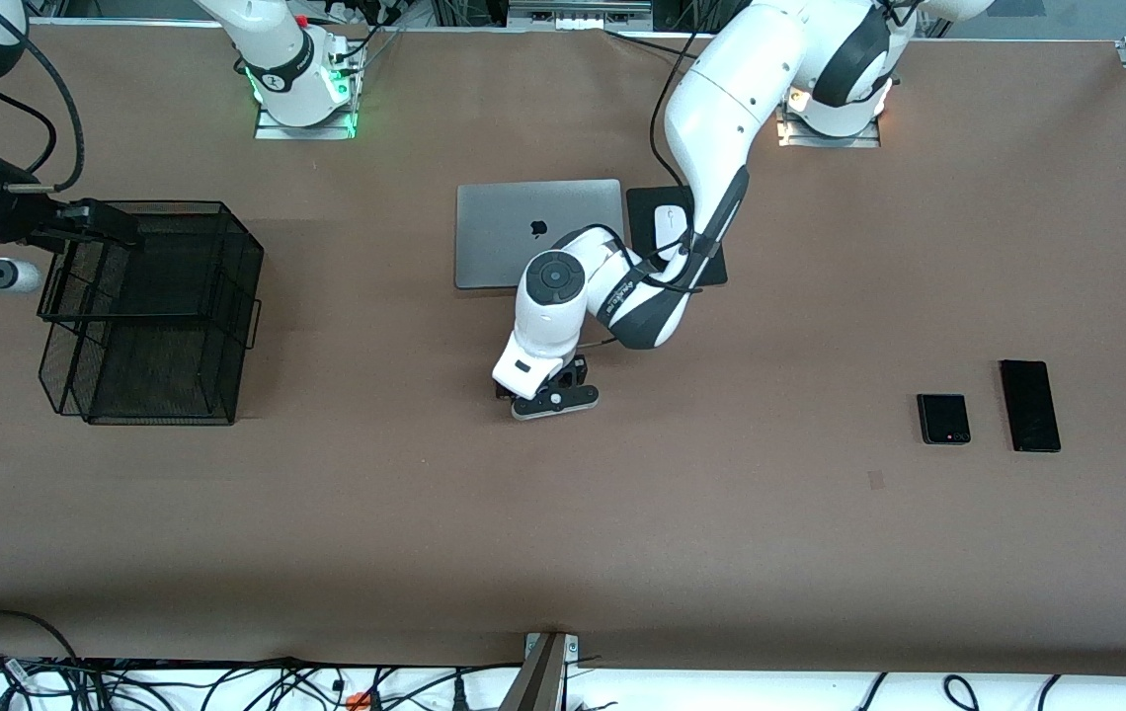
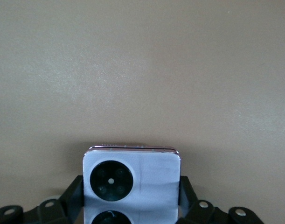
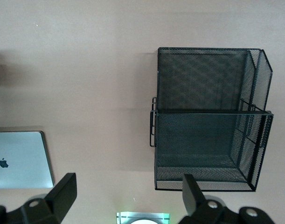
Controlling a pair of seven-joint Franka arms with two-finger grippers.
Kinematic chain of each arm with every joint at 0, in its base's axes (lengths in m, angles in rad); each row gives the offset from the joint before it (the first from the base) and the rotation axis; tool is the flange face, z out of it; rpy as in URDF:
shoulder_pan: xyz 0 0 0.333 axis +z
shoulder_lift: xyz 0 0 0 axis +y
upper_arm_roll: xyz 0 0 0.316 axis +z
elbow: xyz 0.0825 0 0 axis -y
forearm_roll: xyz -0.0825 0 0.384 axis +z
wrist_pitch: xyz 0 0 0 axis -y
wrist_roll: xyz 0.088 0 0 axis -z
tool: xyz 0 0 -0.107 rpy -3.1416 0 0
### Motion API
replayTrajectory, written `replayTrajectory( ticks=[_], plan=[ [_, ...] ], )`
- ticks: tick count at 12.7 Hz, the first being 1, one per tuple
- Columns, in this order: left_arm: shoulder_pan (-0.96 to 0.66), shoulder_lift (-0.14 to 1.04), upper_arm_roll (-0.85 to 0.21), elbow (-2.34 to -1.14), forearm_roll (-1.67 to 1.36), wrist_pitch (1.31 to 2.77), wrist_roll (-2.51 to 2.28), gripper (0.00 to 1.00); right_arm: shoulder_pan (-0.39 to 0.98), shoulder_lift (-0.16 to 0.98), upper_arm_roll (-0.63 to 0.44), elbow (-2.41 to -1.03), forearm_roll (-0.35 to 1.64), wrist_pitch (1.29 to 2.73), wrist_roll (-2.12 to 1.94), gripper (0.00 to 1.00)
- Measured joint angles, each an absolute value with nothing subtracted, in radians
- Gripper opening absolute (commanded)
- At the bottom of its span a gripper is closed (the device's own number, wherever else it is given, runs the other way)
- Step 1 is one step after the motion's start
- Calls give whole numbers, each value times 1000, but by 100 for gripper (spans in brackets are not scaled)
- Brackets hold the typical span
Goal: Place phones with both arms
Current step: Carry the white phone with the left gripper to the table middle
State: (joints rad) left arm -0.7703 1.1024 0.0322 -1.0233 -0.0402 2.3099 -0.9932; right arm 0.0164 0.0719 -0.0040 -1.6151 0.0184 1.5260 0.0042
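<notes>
My left gripper (image 1: 548, 393) hangs low over the middle of the table, close to the laptop. It is shut on the lilac-white phone (image 2: 151, 172), which has two black camera circles and sits between its fingers (image 2: 74, 191). In the front view the hand hides this phone. The squarish black phone (image 1: 943, 419) and the long slim black phone (image 1: 1029, 405) lie side by side on the table toward the left arm's end. My right gripper (image 1: 114, 225) is over the black mesh basket (image 1: 158, 306). It stands open (image 3: 128, 184) with nothing between its fingers.
A closed grey laptop (image 1: 538, 232) lies at the table's middle. Beside it a white mouse (image 1: 670, 229) rests on a black mat (image 1: 642, 207). The mesh basket (image 3: 207, 130) stands at the right arm's end. Cables run along the table edge nearest the camera.
</notes>
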Motion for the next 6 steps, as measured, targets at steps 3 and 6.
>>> replayTrajectory(
  ticks=[3,6],
  plan=[
    [-779,1101,67,-1008,-40,2310,-993,100,21,95,-4,-1608,18,1527,4,100],
    [-779,1086,93,-984,-40,2306,-993,100,28,121,-4,-1607,18,1553,3,100]
  ],
)
